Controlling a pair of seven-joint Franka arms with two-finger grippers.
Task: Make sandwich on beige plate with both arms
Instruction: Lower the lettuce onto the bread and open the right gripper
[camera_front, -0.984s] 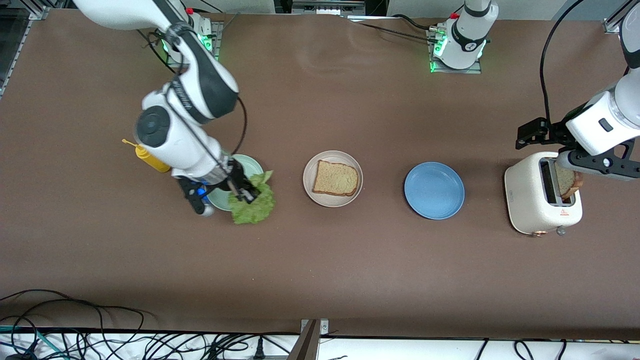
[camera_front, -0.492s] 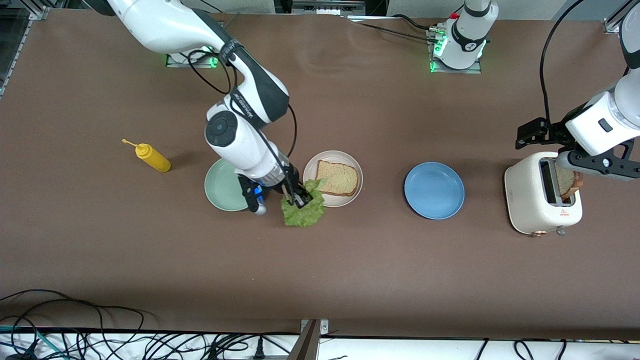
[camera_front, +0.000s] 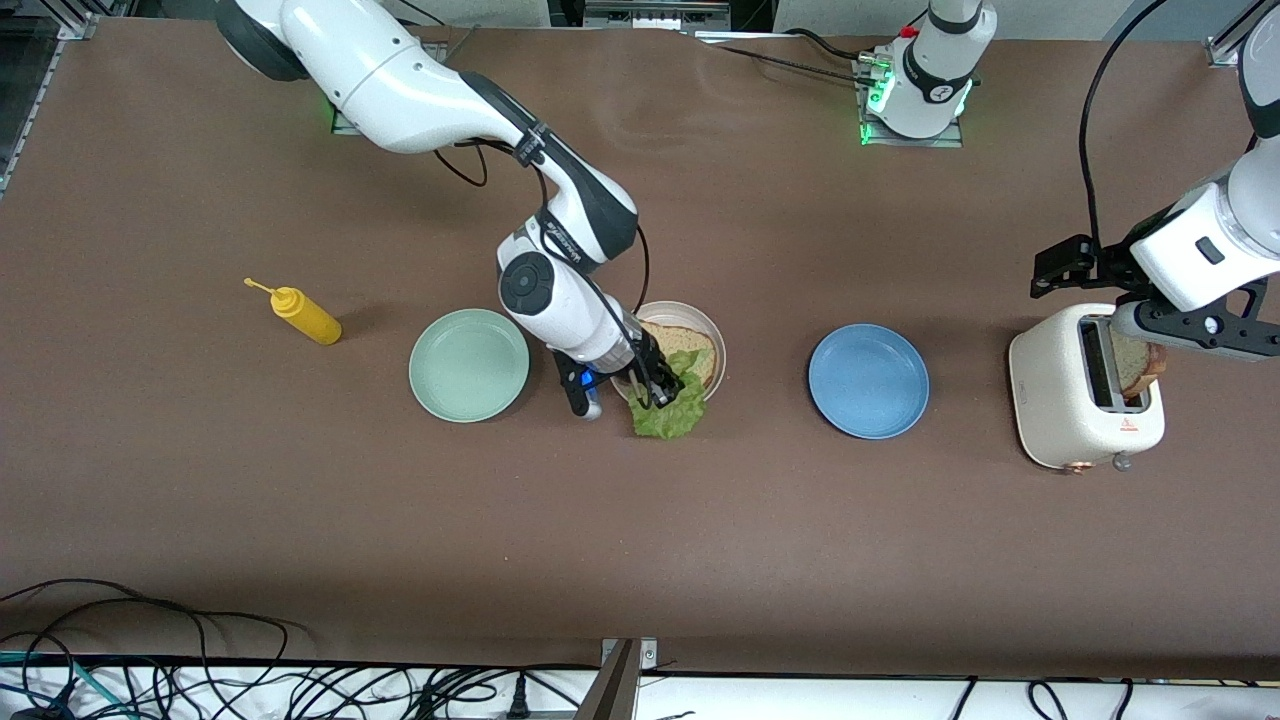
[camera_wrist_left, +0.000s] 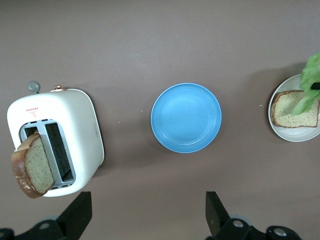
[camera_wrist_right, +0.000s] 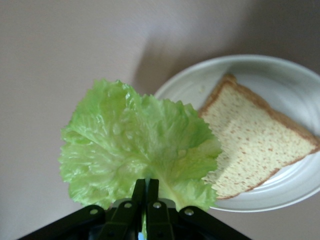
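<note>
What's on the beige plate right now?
One bread slice lies on the beige plate. The lettuce leaf, pinched in the shut right gripper, hangs over the plate's rim and covers part of the slice.

One high overview, two wrist cameras.
The front view looks down the whole table; both wrist views look down, sharing the beige plate (camera_front: 700, 325) (camera_wrist_left: 300, 136) (camera_wrist_right: 260, 70).

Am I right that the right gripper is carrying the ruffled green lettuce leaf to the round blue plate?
Not quite. In the front view the right gripper, shut on the ruffled green lettuce leaf, hangs over the edge of the round beige plate holding a bread slice, not the round blue plate.
</note>
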